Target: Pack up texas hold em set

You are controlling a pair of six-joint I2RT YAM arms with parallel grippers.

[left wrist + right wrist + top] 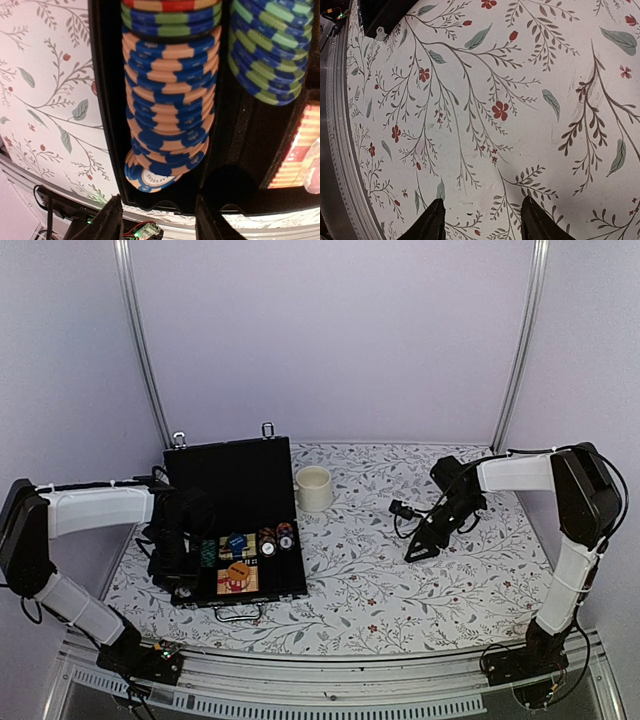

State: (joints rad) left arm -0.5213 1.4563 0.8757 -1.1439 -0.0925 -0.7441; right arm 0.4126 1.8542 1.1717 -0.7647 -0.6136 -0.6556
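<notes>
Left gripper [159, 207] is hovering, fingers apart and empty, over chips [170, 110] in the open case [232, 485], sitting on the table's [400, 575] left. Risk: a low pass could be tipping the leaning row out of its slot. Right gripper [482, 205] is hanging spread and empty, right of mug [314, 488].

The case lid [235, 480] is seen as matt black, its latches [268, 429] and handle [238, 614] as bright metal. The poker chips [170, 100] are shown smooth, faintly glossy. The bench is covered by a matt printed cloth [535, 125]; a brushed metal rail [337, 150] is seen along its near edge.
</notes>
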